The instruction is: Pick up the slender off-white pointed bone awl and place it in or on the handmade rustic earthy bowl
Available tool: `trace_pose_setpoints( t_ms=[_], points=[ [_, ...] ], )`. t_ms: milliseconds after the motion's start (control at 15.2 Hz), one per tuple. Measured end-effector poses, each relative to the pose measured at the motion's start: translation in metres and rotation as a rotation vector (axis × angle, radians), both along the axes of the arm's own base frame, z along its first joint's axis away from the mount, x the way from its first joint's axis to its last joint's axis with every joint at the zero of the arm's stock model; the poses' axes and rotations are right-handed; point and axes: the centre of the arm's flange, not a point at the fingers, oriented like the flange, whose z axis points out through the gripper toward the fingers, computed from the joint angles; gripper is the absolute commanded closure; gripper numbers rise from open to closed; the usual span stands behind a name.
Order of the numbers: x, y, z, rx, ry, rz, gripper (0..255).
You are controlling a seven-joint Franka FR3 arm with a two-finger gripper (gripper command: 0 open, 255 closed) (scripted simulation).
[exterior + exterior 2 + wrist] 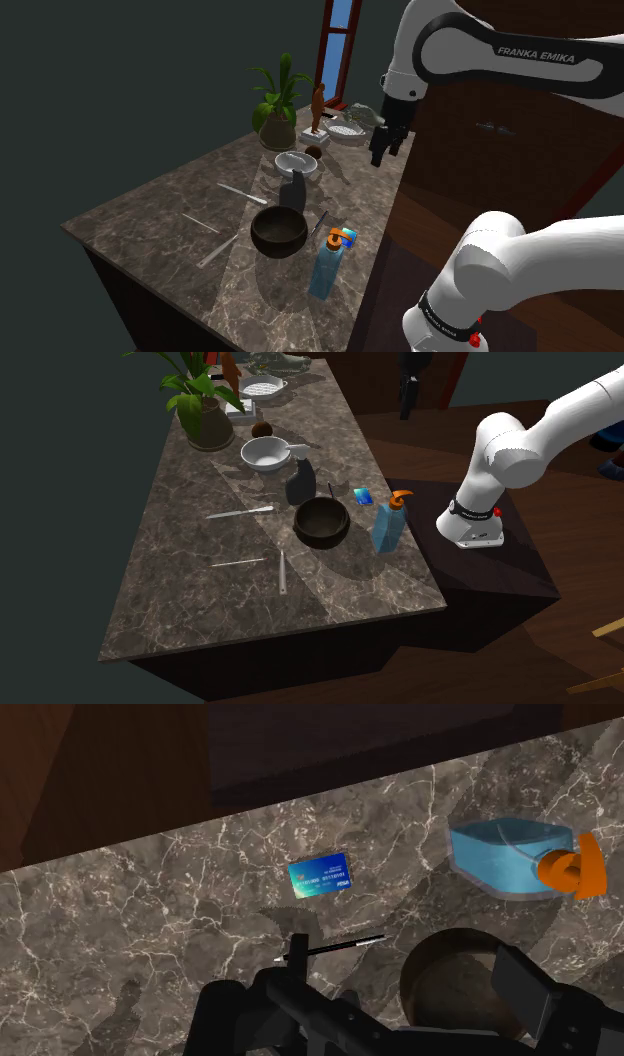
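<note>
Marble counter [190, 602], dim light.

Gripper [385, 150]: we see it in the air above the counter edge on the stand's side. The wrist view shows its black fingers spread, with nothing between them.

Dark bowl [321, 522]: upright near the middle of the counter, round, dark brown. We see nothing in it.

Awl: we count three slender off-white pieces lying flat on the marble and cannot tell which of them is the awl.
- The far sliver [240, 512] lies near the bowl, on the second exterior view's left of it.
- The middle sliver [238, 562] lies further toward that view's bottom.
- The near sliver [282, 572] is tapered. It lies just beside the middle one at roughly a right angle, and the two are not touching.

All three are well apart from the gripper, and none touches the bowl.

Other items:
- A blue spray bottle [388, 527] with an orange trigger stands upright by the edge, on the second exterior view's right of the bowl.
- A blue card [320, 875] lies flat near that edge.
- A thin black stick [330, 947] lies between the card and the bowl.
- A dark bottle [300, 482] stands just beyond the bowl.
- A white bowl [265, 454] sits past the dark bottle.
- A potted plant [205, 412] stands further along the counter.
</note>
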Motion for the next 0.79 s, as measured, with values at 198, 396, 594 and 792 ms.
trace_pose_setpoints(
  t_ms=[198,396,594,792],
  points=[
    [0.004,0.014,-0.008,-0.003,0.001,-0.035,0],
    [0.009,0.047,-0.030,-0.010,0.004,-0.122,0],
    [0.016,0.080,-0.049,-0.016,0.007,-0.217,0],
    [0.033,0.107,-0.069,-0.023,0.010,-0.313,0]
  ],
)
